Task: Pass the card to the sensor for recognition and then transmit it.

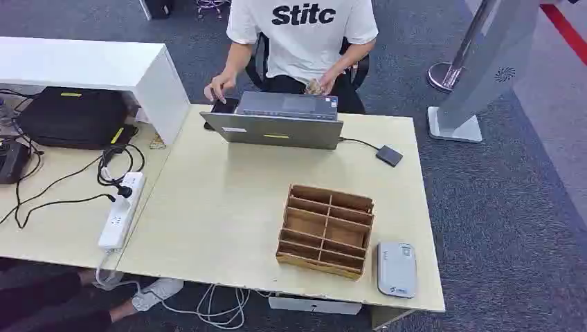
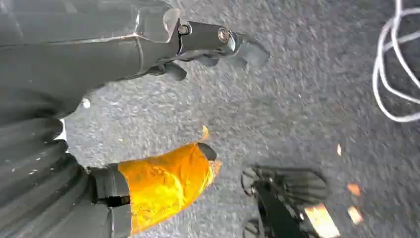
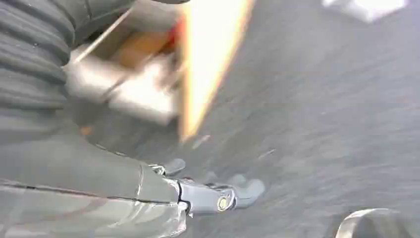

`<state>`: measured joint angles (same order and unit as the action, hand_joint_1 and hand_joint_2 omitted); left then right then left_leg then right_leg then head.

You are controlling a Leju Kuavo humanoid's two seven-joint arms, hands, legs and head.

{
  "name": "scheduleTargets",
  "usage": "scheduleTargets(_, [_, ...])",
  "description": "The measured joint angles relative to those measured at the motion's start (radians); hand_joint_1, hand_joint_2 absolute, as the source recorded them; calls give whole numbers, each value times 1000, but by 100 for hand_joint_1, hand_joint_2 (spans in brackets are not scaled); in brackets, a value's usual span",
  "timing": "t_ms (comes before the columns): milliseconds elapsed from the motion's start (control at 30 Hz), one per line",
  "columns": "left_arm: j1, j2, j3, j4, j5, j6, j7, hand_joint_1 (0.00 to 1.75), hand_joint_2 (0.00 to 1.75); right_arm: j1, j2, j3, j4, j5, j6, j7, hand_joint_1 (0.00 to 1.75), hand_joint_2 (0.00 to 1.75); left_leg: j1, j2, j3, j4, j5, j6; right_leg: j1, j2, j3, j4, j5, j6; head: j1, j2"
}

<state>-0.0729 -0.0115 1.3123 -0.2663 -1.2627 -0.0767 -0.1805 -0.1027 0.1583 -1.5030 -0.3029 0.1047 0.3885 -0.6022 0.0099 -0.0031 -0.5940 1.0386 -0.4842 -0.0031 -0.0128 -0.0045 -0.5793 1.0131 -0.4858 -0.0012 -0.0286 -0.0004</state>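
A grey flat sensor device (image 1: pixel 396 268) lies at the near right corner of the light wooden table (image 1: pixel 221 207). Just left of it stands a wooden organizer (image 1: pixel 325 230) with several compartments; I cannot make out a card in it. In the left wrist view my left hand (image 2: pixel 99 64) hangs over grey carpet, its dark fingers (image 2: pixel 218 42) stretched out and apart from the orange-taped thumb (image 2: pixel 163 183), holding nothing. My right hand (image 3: pixel 124 193) shows in the blurred right wrist view over the carpet, its fingers (image 3: pixel 223 196) extended with nothing in them.
A person in a white shirt (image 1: pixel 302 34) sits behind an open laptop (image 1: pixel 277 124) at the table's far edge. A small dark box (image 1: pixel 389 155) is cabled to the laptop. A power strip (image 1: pixel 121 211) and a black bag (image 1: pixel 73 116) lie on the left table. A grey stand (image 1: pixel 477 76) rises at right.
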Motion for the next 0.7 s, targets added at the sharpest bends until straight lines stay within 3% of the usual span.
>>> scheduleTargets(33, [0, 5, 1, 3, 0, -12, -1, 0, 175, 4, -14, -2, -45, -112, 114, 74, 0, 175, -1, 0, 0, 0, 0, 1, -1, 0, 0, 0, 0, 0, -2, 0])
scheduleTargets(100, [1, 11, 8, 6, 17, -13, -7, 0, 175, -3, -56, -10, -210, -485, 365, 366, 0, 175, -6, 0, 0, -1, 0, 2, -4, 0, -1, 2, 0, 1, -7, 0])
scheduleTargets(133, [1, 13, 16, 6, 31, -13, -16, 0, 175, -13, -51, -5, -285, -644, 425, 502, 0, 175, -6, 1, 0, -1, 0, 2, -4, 1, -1, 2, 0, 1, -5, 0])
scheduleTargets(167, [0, 13, 25, 6, 46, -16, -27, 0, 175, -24, -59, 7, -367, -764, 448, 597, 0, 175, -6, 3, 1, -1, 0, 2, -4, 2, 0, 1, 0, 2, -5, 0])
scheduleTargets(200, [0, 12, 32, 6, 64, -27, -34, 0, 175, -30, -56, 24, -432, -832, 447, 629, 0, 175, -4, 4, 2, -1, 0, 2, -4, 4, 1, 0, 1, 3, -3, 0])
scheduleTargets(300, [0, 3, 73, 8, 126, -77, -72, 0, 175, -3, 2, 185, -687, -795, 408, 544, 0, 175, -6, 5, 3, -1, 0, 2, -4, 5, 0, 0, 1, 3, -3, 0])
scheduleTargets(367, [0, -9, 92, 8, 140, -92, -83, 0, 175, 50, 53, 338, -860, -672, 334, 437, 0, 175, -6, 4, 3, -1, 0, 2, -5, 4, 0, 1, 1, 3, -4, 0])
scheduleTargets(467, [5, -23, 115, 10, 151, -100, -83, 0, 175, 126, 84, 547, -1086, -472, 215, 284, 0, 175, -4, 4, 3, -2, 0, 2, -3, 5, 0, 1, 1, 2, -4, 0])
scheduleTargets(533, [5, -28, 127, 11, 155, -100, -83, 0, 175, 173, 89, 677, -1205, -356, 183, 224, 0, 175, -4, 4, 3, -2, 0, 2, -3, 5, 0, 1, 0, 2, -4, 0])
scheduleTargets(700, [6, -37, 137, 12, 150, -100, -82, 0, 175, 240, 92, 882, -1346, -208, 144, 144, 0, 175, -3, 3, 3, -2, 0, 2, -2, 3, 0, 1, 0, 1, -3, 0])
